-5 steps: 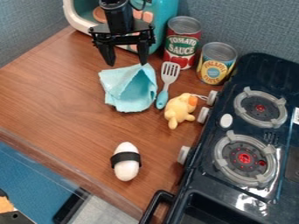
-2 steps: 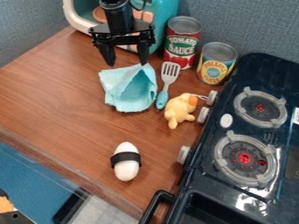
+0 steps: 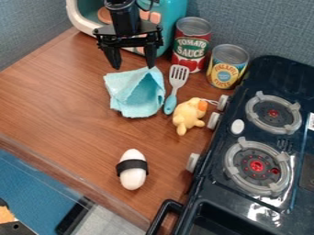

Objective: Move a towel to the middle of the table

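The black gripper [image 3: 133, 66] hangs at the upper part of the view, its two fingers spread wide with nothing held between them. Just below its fingertips lies the light blue towel [image 3: 137, 94], crumpled with raised folds, on the upper middle of the brown wooden table [image 3: 58, 103]. Whether the right fingertip touches the towel's top corner I cannot tell.
Right of the towel lie a spatula [image 3: 178, 79] and a yellow plush toy [image 3: 189, 114]. Two cans [image 3: 192, 43] [image 3: 228, 66] and a teal toy oven [image 3: 175, 13] stand behind. A dark stove [image 3: 245, 183] occupies the right; a white egg-like toy [image 3: 132, 170] lies nearer the front.
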Robot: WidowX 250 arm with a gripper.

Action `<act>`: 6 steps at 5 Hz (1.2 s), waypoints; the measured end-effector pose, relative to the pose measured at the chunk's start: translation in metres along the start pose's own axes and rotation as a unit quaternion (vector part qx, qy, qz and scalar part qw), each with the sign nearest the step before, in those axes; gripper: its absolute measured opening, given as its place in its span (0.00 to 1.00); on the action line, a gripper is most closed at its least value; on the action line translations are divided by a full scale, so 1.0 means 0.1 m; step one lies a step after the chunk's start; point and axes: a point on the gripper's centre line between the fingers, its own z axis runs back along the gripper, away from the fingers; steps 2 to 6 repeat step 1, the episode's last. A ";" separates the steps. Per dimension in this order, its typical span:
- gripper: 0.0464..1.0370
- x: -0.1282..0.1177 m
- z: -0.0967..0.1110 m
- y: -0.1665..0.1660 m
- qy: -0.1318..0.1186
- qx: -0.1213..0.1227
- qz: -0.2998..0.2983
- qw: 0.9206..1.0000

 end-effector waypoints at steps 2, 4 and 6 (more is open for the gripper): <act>0.96 0.00 0.00 -0.01 0.000 0.000 -0.001 1.000; 0.96 0.00 0.00 -0.01 0.000 0.000 -0.001 1.000; 0.96 0.00 0.00 -0.01 0.000 0.000 -0.001 1.000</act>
